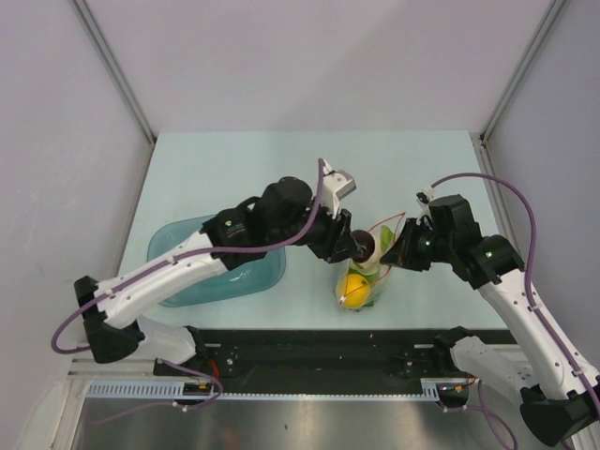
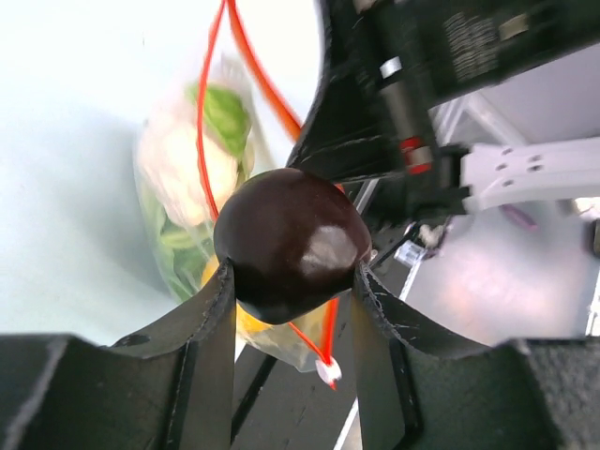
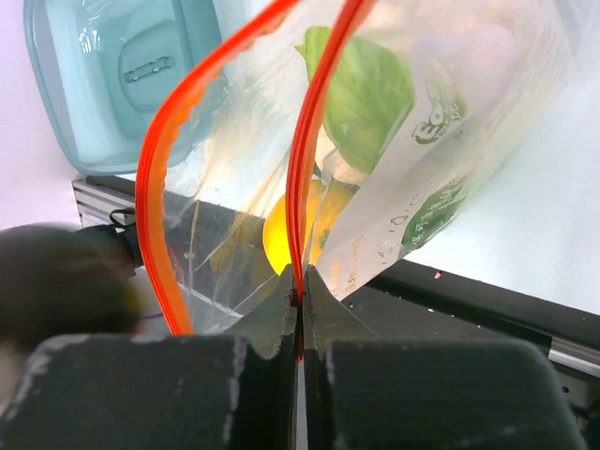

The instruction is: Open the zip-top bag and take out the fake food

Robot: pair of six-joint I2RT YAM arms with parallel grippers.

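The clear zip-top bag (image 1: 368,274) hangs open above the table's front edge, its red-orange zip strip (image 3: 305,159) spread apart. My right gripper (image 3: 301,281) is shut on one side of the zip strip and holds the bag up. My left gripper (image 2: 292,281) is shut on the dark round piece (image 2: 291,242) at the bag's mouth. Inside the bag I see the white cauliflower (image 2: 192,159), green lettuce (image 3: 361,94) and the yellow-orange fruit (image 1: 354,288). The bag's white slider tab (image 2: 326,371) dangles below the dark piece.
A teal plastic tray (image 1: 178,253) lies at the front left, under my left arm; it also shows in the right wrist view (image 3: 122,75). The black rail (image 1: 309,349) runs along the table's near edge just below the bag.
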